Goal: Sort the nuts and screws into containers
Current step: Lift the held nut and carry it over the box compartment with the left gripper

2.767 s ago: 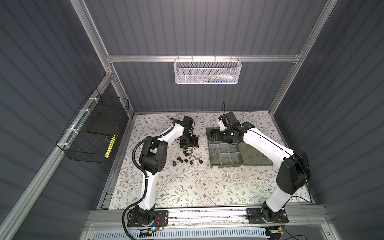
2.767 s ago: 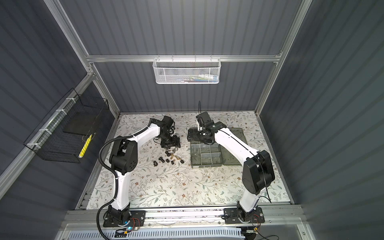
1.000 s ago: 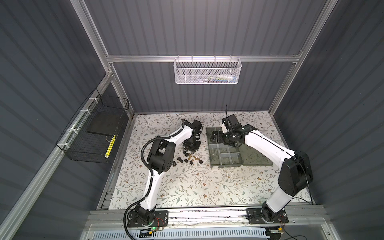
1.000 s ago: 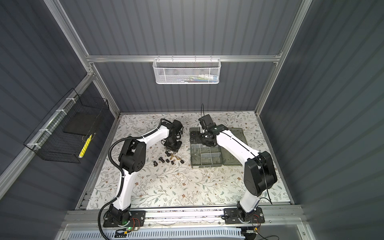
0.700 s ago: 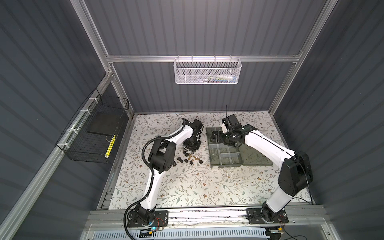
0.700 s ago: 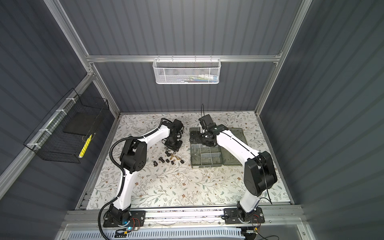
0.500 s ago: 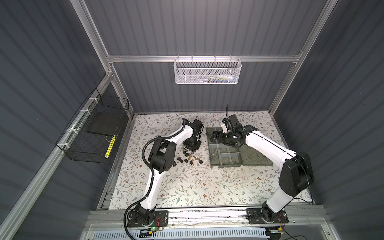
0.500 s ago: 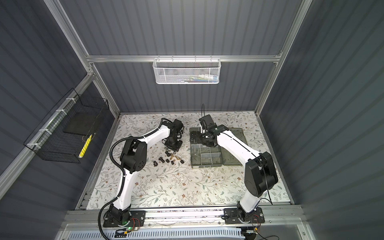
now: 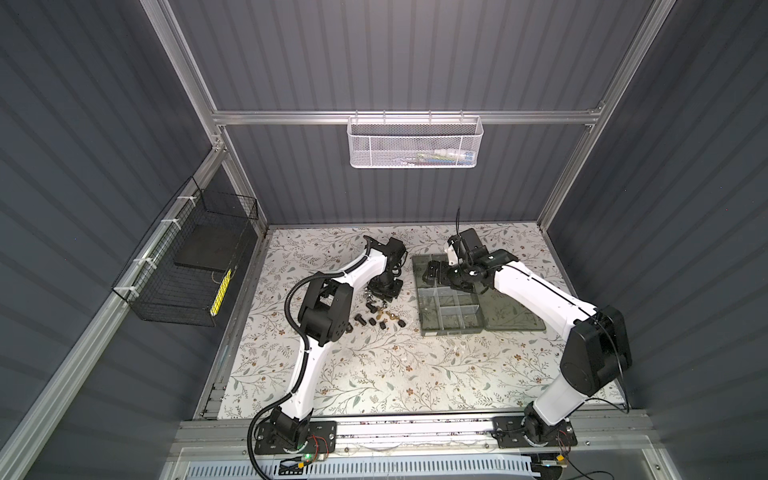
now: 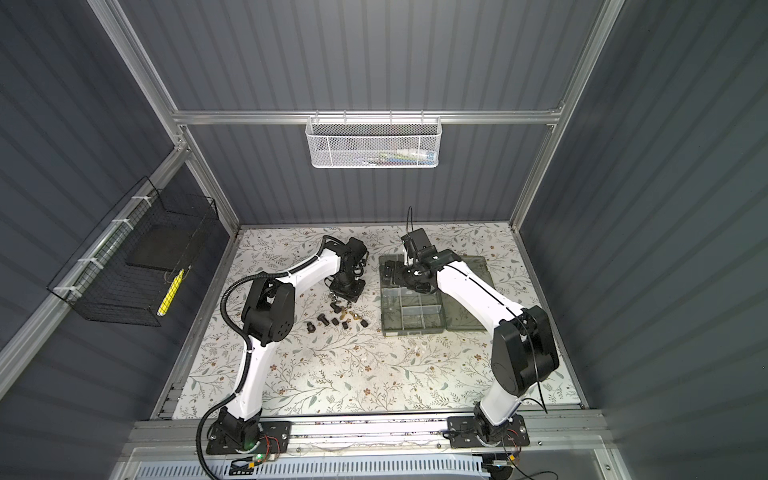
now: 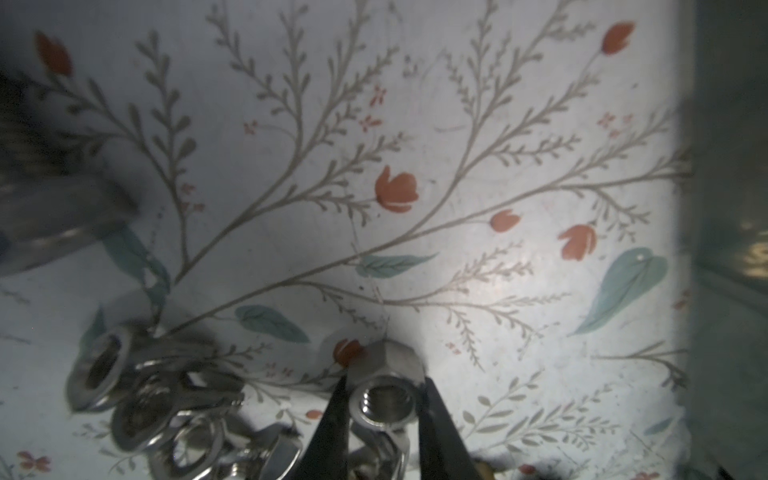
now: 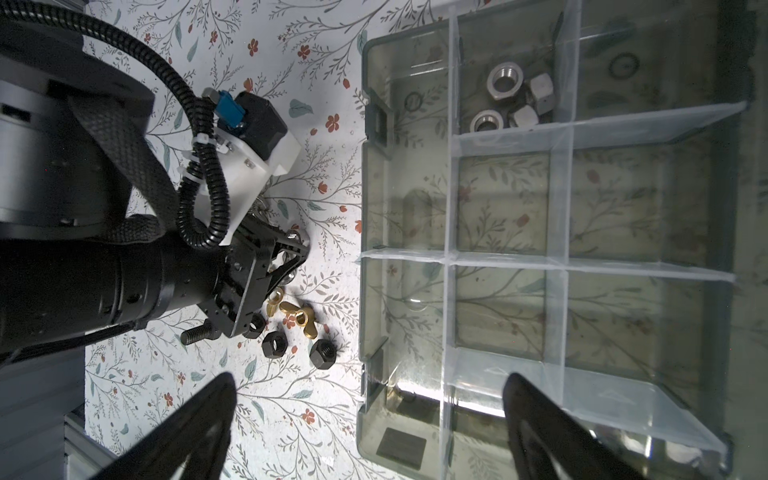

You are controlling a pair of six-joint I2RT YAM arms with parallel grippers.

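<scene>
Here, silver pieces (image 11: 137, 411) crowd the left end effector's (image 11: 383, 401) held nut (image 11: 388, 365).

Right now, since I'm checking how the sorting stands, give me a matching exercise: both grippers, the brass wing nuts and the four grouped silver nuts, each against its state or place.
Things:
1. left gripper
2. right gripper
3. brass wing nuts
4. four grouped silver nuts

States or places:
A. lying in one organiser compartment
B. jaws wide apart, holding nothing
C. jaws shut on a silver hex nut
D. loose on the floral mat, beside black nuts

Pairs: 1-C, 2-B, 3-D, 4-A.
</scene>
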